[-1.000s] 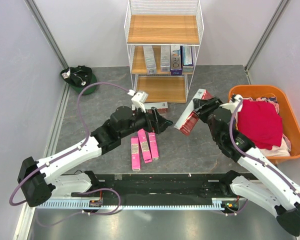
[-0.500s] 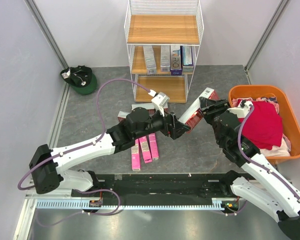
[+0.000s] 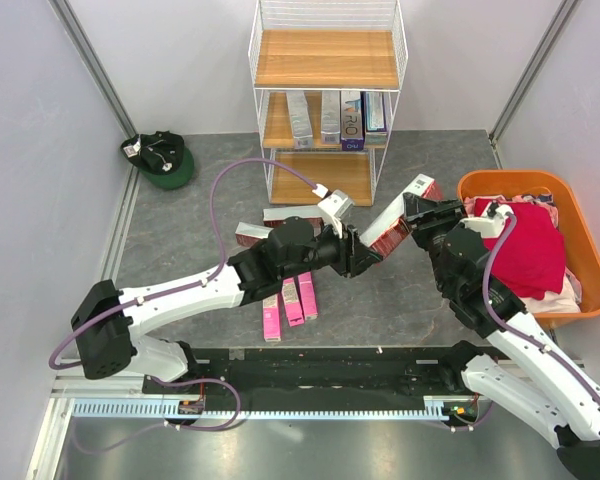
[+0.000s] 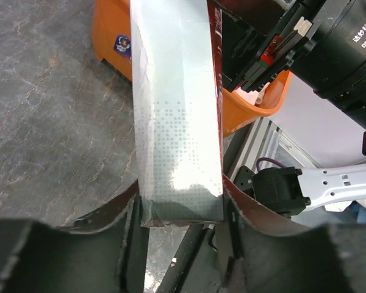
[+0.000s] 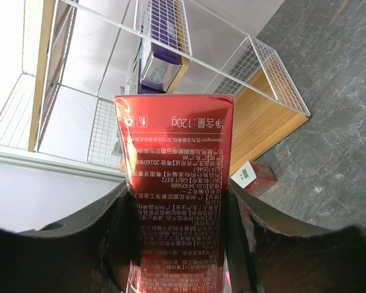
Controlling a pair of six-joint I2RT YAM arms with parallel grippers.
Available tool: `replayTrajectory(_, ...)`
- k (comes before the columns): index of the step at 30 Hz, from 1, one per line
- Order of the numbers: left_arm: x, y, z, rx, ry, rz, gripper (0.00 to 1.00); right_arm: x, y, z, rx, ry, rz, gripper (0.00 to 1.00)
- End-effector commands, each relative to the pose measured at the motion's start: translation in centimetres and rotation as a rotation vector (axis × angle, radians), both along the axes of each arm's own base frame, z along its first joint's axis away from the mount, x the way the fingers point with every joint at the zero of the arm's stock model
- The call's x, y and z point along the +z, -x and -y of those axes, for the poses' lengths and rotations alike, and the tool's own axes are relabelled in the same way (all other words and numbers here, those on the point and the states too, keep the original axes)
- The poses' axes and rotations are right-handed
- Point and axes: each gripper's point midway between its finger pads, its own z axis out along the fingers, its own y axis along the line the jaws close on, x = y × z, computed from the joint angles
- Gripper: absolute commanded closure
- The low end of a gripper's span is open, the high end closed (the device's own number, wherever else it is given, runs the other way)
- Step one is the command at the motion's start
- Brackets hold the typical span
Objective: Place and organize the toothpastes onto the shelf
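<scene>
One dark red toothpaste box [image 3: 392, 222] hangs tilted above the floor, held at both ends. My right gripper [image 3: 412, 215] is shut on its upper part [image 5: 177, 183]. My left gripper [image 3: 363, 257] is shut on its lower end, and the silvery face [image 4: 177, 122] lies between the fingers. Two more dark red boxes [image 3: 250, 235] [image 3: 295, 213] lie on the floor under the left arm. Three pink boxes [image 3: 292, 300] lie side by side nearer me. The white wire shelf [image 3: 325, 60] stands at the back, with several silver and purple boxes [image 3: 335, 118] upright on its middle board.
An orange tub [image 3: 480, 185] with red cloth [image 3: 520, 245] stands at the right, close behind the right arm. A green object [image 3: 160, 158] sits by the left wall. Grey walls close in both sides. The shelf's top and bottom boards are bare.
My left arm swung right, from over the floor boxes to the box in my right gripper, and its jaws closed on the lower end. The right gripper shifted slightly.
</scene>
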Motion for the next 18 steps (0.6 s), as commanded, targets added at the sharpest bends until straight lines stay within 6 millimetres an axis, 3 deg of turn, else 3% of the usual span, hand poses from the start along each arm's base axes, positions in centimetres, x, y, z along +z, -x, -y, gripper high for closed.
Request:
replayTrajectory(1,3.0,-0.8,0.3,0.029,0.066,0.060,0.60,2.9,0.2,0.5,-0.016,-0.078,0.088,0.40)
replayTrajectory(5,3.6,-1.1,-0.6,0.070,0.083,0.062,0.70,3.3,0.4,0.5,-0.011,-0.073,0.097,0.34)
replayTrajectory(11,4.2,-0.7,-2.7,0.111,0.119,0.041,0.88,3.8,0.8,1.0,-0.014,-0.049,0.118,0.10)
replayTrajectory(12,5.1,-0.3,-3.4,0.113,0.144,0.042,0.89,4.0,1.0,1.1,-0.012,-0.047,0.125,0.08)
replayTrajectory(13,4.4,-0.2,-3.9,0.121,0.138,0.032,0.91,4.1,1.0,1.2,-0.014,-0.040,0.127,0.04)
replayTrajectory(15,5.6,0.2,-5.4,0.150,0.186,0.024,0.98,4.4,1.1,1.2,-0.010,-0.021,0.137,0.02)
replayTrajectory(16,4.4,0.2,-6.0,0.171,0.177,0.007,0.98,4.6,1.2,1.2,-0.007,-0.013,0.139,0.02)
replayTrajectory(18,5.4,0.7,-7.6,0.194,0.229,-0.003,0.98,4.7,1.2,1.3,-0.006,0.012,0.143,0.02)
